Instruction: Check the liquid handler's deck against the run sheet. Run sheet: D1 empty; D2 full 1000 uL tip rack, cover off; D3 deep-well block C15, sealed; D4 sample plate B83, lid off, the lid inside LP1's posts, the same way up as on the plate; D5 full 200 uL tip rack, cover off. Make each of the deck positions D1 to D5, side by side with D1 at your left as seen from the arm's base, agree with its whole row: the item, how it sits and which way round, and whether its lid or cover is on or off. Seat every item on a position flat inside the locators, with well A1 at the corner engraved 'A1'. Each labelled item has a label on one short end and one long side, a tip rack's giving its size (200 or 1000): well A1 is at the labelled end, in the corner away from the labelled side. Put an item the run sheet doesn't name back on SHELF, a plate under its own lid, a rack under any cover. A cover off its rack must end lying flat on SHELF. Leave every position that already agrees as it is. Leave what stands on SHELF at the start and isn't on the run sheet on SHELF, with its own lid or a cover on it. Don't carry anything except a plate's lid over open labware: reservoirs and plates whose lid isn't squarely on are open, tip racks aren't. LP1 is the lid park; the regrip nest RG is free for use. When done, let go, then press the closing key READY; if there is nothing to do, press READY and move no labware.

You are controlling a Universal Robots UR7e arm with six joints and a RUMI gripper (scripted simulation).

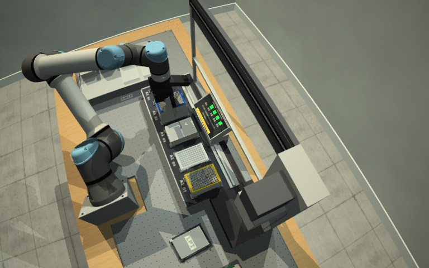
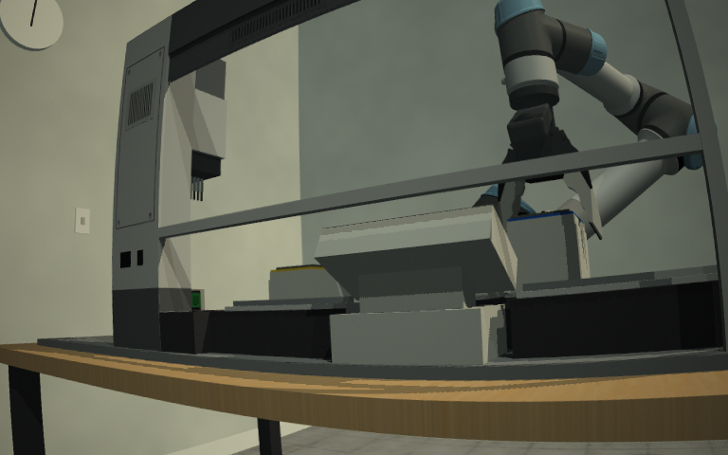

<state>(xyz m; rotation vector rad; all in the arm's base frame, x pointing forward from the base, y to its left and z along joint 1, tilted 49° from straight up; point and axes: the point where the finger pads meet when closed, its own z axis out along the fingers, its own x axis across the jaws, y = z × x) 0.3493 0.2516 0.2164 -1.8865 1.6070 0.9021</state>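
My gripper [image 1: 166, 100] is open, its fingers spread on either side of the top of the blue-rimmed tip rack [image 1: 171, 108] on the second deck position, without gripping it. The side view shows the same gripper [image 2: 547, 211] with its fingers standing clear of the rack [image 2: 544, 246]. Down the deck row follow the sealed grey deep-well block [image 1: 181, 131], the white open sample plate [image 1: 191, 156] and the yellow-rimmed tip rack [image 1: 202, 177]. The first deck position is mostly hidden behind my wrist. The lid park LP1 [image 1: 191, 242] holds a flat grey lid.
SHELF [image 1: 113, 80] at the far left end carries pale flat items, partly hidden by my arm. The key panel [image 1: 211, 118] with green lights stands right beside the deck. The handler's gantry rail [image 2: 429, 185] and its head [image 1: 284, 189] run along the deck's far side.
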